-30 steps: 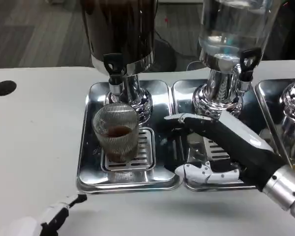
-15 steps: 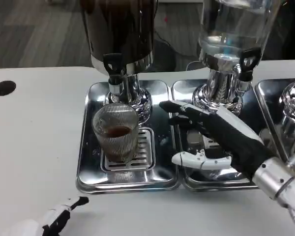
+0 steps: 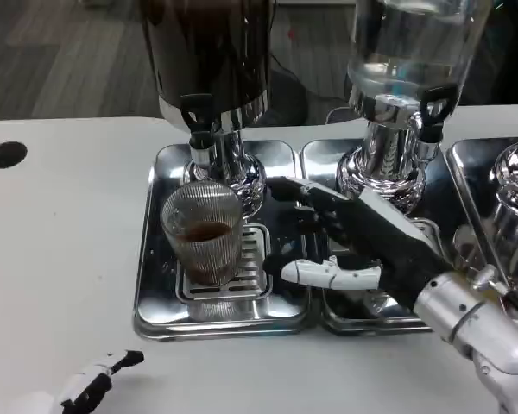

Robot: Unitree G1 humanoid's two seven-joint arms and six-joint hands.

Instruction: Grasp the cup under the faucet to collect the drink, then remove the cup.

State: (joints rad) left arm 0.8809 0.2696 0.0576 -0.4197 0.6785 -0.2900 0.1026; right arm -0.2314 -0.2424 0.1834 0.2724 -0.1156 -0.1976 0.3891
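Note:
A ribbed clear glass cup [image 3: 204, 235] holding a little brown drink stands on the drip grate of the left steel tray [image 3: 155, 293], under the black faucet [image 3: 198, 116] of the dark drink dispenser [image 3: 209, 52]. My right hand [image 3: 354, 237] is to the right of the cup, fingers spread and reaching toward it, a short gap from the glass; it holds nothing. My left hand [image 3: 91, 385] lies low at the bottom left edge of the table, far from the cup, only its fingertips showing.
A second dispenser [image 3: 410, 60] with clear liquid stands on the middle steel tray [image 3: 328, 319], right behind my right hand. A third tray and chrome base [image 3: 514, 185] sit at the far right. A black hole [image 3: 7, 154] marks the white table at left.
My right hand has moved left across the middle tray toward the cup, its fingers now over the left tray's edge. The left hand has slipped slightly lower. The cup has not moved.

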